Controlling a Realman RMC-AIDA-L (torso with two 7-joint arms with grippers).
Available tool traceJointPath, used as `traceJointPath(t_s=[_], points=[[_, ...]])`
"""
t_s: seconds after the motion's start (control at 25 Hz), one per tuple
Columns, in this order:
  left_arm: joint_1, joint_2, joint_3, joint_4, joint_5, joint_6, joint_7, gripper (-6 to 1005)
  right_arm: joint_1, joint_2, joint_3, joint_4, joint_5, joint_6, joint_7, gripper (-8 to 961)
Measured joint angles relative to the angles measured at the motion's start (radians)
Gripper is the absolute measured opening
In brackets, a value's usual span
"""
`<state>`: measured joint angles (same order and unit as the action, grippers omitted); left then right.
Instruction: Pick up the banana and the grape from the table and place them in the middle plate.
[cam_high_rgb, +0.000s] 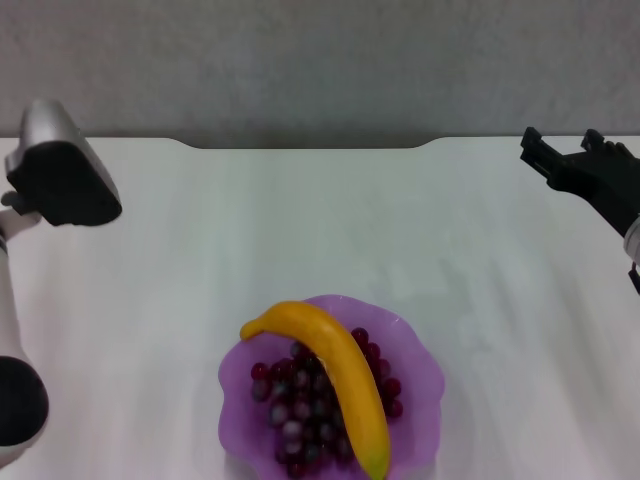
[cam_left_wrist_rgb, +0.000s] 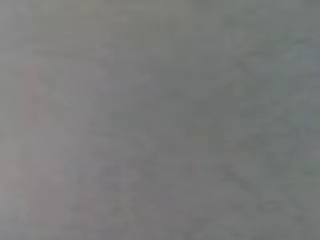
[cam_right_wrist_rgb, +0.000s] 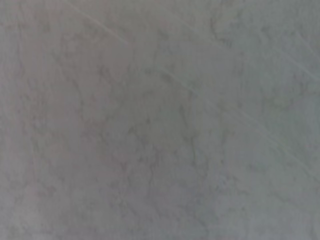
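In the head view the purple middle plate (cam_high_rgb: 425, 372) with a wavy rim stands on the white table (cam_high_rgb: 320, 230), near its front edge. The bunch of dark red-purple grapes (cam_high_rgb: 300, 410) lies inside the plate. The yellow banana (cam_high_rgb: 345, 385) lies across the plate on top of the grapes, its greenish tip toward the front. My left gripper (cam_high_rgb: 62, 180) hangs above the far left of the table, away from the plate. My right gripper (cam_high_rgb: 563, 148) is at the far right, open and empty. Both wrist views show only a plain grey surface.
The table's far edge has a rounded notch (cam_high_rgb: 305, 146) with a grey wall behind it. Bare white tabletop lies on all sides of the plate.
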<state>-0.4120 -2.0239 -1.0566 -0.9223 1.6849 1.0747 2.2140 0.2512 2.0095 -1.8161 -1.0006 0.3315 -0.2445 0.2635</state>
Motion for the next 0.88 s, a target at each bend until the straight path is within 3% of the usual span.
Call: traceJointPath(t_s=[0.28,0.44,0.68,0.88], points=[[0.011,0.002,-0.085,-0.047,0.182,0.015,-0.294,878,0.002,0.000,-0.005,0.001,0.002,0.013,0.000,866],[0.034,0.008,-0.104,-0.088,0.215,0.007,-0.419,878,0.002,0.000,-0.011,0.001,0.003,0.013,0.000,866],[0.112,0.047,-0.112,-0.230,0.223,-0.070,-0.660,878,0.002,0.000,-0.019,0.000,0.005,0.023,0.000,866],[0.191,0.106,-0.112,-0.381,0.224,-0.225,-0.879,878,0.002,0.000,-0.023,-0.004,0.005,0.027,0.000,866]])
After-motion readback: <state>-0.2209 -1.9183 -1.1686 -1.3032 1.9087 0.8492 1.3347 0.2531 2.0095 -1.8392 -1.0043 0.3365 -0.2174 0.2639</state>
